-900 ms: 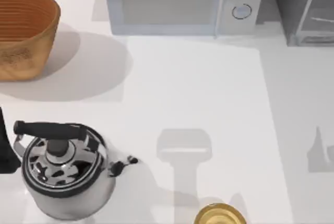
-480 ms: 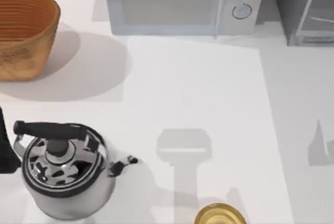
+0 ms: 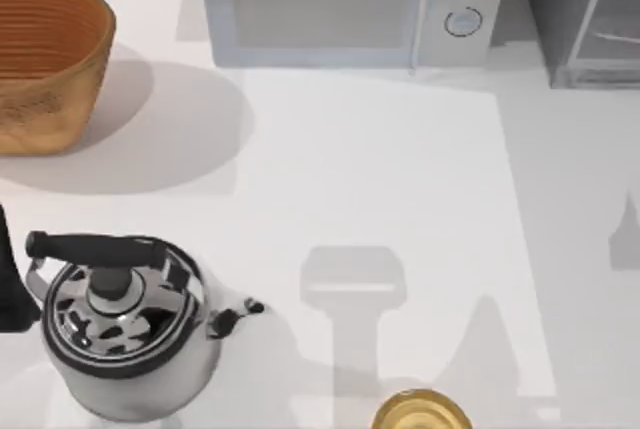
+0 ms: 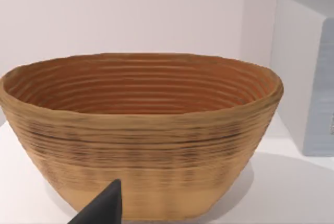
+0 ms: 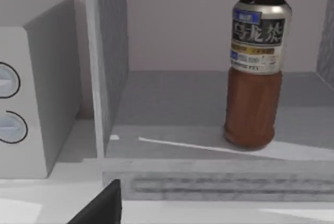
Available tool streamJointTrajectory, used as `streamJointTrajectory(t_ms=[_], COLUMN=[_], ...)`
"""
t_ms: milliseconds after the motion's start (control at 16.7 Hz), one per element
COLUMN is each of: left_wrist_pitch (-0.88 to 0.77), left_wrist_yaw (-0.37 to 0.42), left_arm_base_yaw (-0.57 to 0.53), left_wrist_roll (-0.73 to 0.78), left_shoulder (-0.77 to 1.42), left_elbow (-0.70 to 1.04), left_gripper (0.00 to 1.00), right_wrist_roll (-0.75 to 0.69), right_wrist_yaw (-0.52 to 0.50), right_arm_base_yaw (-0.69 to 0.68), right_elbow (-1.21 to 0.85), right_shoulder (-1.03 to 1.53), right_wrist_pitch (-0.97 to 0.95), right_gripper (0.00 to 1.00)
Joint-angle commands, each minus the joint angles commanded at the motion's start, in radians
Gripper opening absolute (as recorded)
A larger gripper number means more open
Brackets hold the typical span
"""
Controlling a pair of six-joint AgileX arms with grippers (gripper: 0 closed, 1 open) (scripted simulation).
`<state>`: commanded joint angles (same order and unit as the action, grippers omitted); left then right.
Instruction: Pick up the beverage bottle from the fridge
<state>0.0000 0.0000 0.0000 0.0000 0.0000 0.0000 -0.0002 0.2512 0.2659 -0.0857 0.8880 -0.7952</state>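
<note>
- Bottle (image 5: 257, 65) stands upright on the floor of the fridge (image 5: 172, 98), white cap up, dark label above a reddish-brown lower body; nothing touches it.
- Fridge sits at the table's far right corner in the top view (image 3: 585, 14), just right of the microwave (image 3: 345, 4); the right wrist view looks straight into its interior, with the microwave's two knobs beside it.
- Right gripper: one dark fingertip (image 5: 102, 205) shows in front of the fridge's sill, well apart from the bottle. Jaw width: cannot tell.
- Left gripper: one dark fingertip (image 4: 104, 208) shows in front of the basket (image 4: 141, 130). Jaw width: cannot tell.
- Basket sits at the table's far left (image 3: 45, 59).
- Kettle (image 3: 125, 324) stands near left, a dark arm part just beside it at the left edge.
- Golden round object (image 3: 422, 414) lies at the near edge.
</note>
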Motion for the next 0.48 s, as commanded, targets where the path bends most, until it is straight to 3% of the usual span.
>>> streamJointTrajectory(t_ms=[480], left_wrist_pitch=[0.000], left_wrist_yaw=[0.000], left_arm_base_yaw=[0.000], left_wrist_roll=[0.000], left_shoulder=[0.000], left_elbow=[0.000], left_gripper=[1.00], right_wrist_roll=[0.015], right_wrist_yaw=[0.193], right_arm_base_yaw=[0.197], right_elbow=[-0.065], right_shoulder=[0.673], right_wrist_pitch=[-0.596], right_gripper=[1.00])
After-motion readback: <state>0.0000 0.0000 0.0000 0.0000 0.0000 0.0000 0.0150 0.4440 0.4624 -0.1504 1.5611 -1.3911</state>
